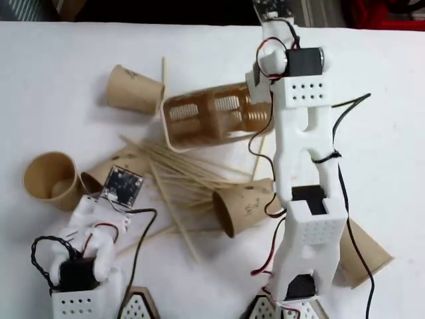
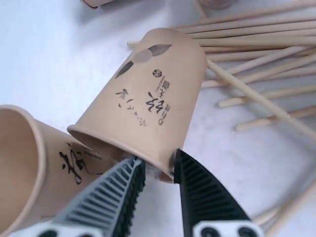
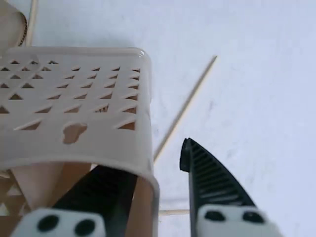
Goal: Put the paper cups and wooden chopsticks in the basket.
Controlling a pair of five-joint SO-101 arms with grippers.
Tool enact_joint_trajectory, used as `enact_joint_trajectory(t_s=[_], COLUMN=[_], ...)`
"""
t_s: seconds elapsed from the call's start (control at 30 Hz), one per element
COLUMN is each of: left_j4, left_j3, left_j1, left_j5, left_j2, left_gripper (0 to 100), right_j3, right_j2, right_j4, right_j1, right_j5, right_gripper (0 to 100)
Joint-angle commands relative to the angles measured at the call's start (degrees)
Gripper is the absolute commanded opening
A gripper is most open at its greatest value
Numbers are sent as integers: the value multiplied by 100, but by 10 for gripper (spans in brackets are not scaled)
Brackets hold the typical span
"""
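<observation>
Fingers of left gripper seemingly pinch paper cup rim; right gripper fingers gape astride basket wall.

Overhead camera down over the whole table; two wrist cameras close on its cup and basket.

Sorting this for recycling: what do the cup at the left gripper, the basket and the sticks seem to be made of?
The paper cup: matt tan paper or thin card, judging by its rolled rim and printed side. The basket: likely moulded plastic, beige and smooth, with neat triangular cut-outs. The chopsticks: pale bare wood or bamboo, I cannot tell which; thin, straight, unvarnished.
</observation>
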State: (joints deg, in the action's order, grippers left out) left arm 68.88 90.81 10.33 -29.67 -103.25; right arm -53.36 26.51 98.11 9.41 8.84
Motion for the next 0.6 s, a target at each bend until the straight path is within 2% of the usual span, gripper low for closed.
enact_joint_trajectory(t_s=[0.0, 0.2, 0.33, 0.57], left_j4=[-141, -132, -281, -316], left_j3=[-26, -9, 141, 176], left_j1=[-4, 4, -13, -13], left_j5=[-44, -44, -44, -44], left_j2=[4, 4, 4, 4], left_gripper=[117, 117, 117, 117], right_j3=[-343, -352, -352, -325], right_j2=[22, 532, 593, 145], right_j4=[-75, -488, -488, 22], right_j1=[224, 286, 127, -215], right_j5=[-44, -44, -44, -299], right_gripper=[123, 112, 12, 19])
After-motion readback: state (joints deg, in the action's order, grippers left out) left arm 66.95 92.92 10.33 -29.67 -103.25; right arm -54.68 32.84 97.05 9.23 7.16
